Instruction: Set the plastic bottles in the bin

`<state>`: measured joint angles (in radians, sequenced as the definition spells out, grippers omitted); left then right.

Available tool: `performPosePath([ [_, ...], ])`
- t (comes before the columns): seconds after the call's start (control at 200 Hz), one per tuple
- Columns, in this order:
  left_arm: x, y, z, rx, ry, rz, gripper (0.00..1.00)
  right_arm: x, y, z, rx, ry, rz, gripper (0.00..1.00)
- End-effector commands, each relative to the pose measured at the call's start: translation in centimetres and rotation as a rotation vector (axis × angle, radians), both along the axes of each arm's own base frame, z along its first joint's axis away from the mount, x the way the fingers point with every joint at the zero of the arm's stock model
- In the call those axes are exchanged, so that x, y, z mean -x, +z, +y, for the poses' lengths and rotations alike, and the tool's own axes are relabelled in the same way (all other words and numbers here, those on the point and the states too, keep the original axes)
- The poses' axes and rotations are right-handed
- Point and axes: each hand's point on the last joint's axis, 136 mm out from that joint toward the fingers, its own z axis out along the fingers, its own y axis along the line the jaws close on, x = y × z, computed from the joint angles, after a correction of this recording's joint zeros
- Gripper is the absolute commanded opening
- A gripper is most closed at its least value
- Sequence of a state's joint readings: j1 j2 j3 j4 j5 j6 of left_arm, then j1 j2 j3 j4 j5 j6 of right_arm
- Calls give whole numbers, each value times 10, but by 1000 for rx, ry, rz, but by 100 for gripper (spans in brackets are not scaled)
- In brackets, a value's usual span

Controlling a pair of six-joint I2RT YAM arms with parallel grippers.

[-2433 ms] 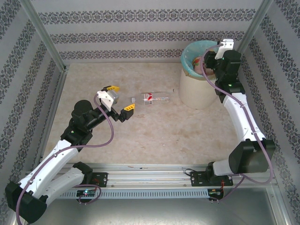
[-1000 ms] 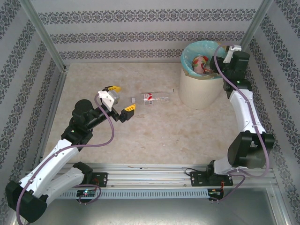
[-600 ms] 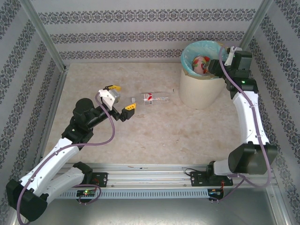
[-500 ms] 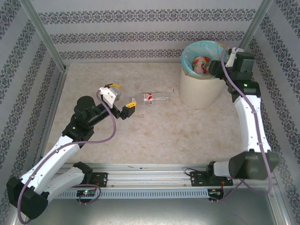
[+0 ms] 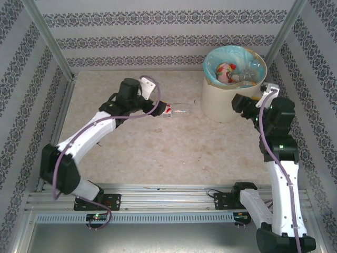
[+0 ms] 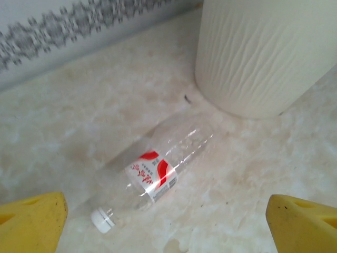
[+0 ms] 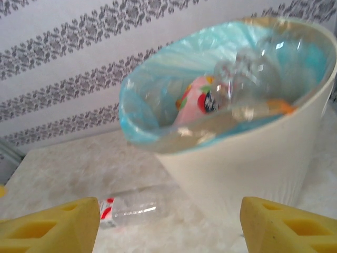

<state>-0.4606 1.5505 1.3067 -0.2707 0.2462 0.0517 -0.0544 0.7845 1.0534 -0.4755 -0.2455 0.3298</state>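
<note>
Top external view: one clear bottle (image 5: pixel 176 110) with a red-and-white label is seen lying on its side on the beige table (image 5: pixel 158 168), left of the bin (image 5: pixel 221 105) and apart from it; the left arm (image 5: pixel 100 126) is stretched out to the bottle's cap end, and the right arm (image 5: pixel 279 142) is held just right of the bin.

In the left wrist view the left gripper (image 6: pixel 167 226) is shown spread wide, its yellow fingertips (image 6: pixel 31 221) at the lower corners and nothing pinched between them; the bottle is seen ahead of them on the table, its white cap (image 6: pixel 102 220) nearest the camera and its base pointed toward the cream, ribbed side of the bin; no contact with the bottle can be made out.

In the right wrist view the right gripper (image 7: pixel 168 229) is likewise spread, with nothing held; the bin is faced from close by, its rim covered by a turquoise liner (image 7: pixel 137 105); inside it, other bottles (image 7: pixel 197 103) are piled, one with a red-and-pink label and one clear and crumpled.
</note>
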Motion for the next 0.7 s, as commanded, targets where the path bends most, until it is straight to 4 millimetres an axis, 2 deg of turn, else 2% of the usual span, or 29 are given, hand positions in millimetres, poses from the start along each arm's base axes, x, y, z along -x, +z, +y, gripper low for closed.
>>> performPosePath([
  [0.0, -2, -45, 0, -136, -12, 141, 97, 15, -6, 13, -69, 48, -14, 71],
  [0.22, -37, -109, -12, -270, -35, 267, 97, 38, -14, 22, -99, 89, -26, 71],
  [0.42, -60, -139, -21, -337, -51, 319, 97, 47, -15, 24, -105, 101, -37, 72],
  [0.535, -60, -153, -22, -356, -85, 333, 97, 47, -16, 25, -119, 104, -31, 72],
  [0.694, -47, -168, -27, -346, -140, 381, 92, 47, -18, 28, -152, 109, -20, 72],
])
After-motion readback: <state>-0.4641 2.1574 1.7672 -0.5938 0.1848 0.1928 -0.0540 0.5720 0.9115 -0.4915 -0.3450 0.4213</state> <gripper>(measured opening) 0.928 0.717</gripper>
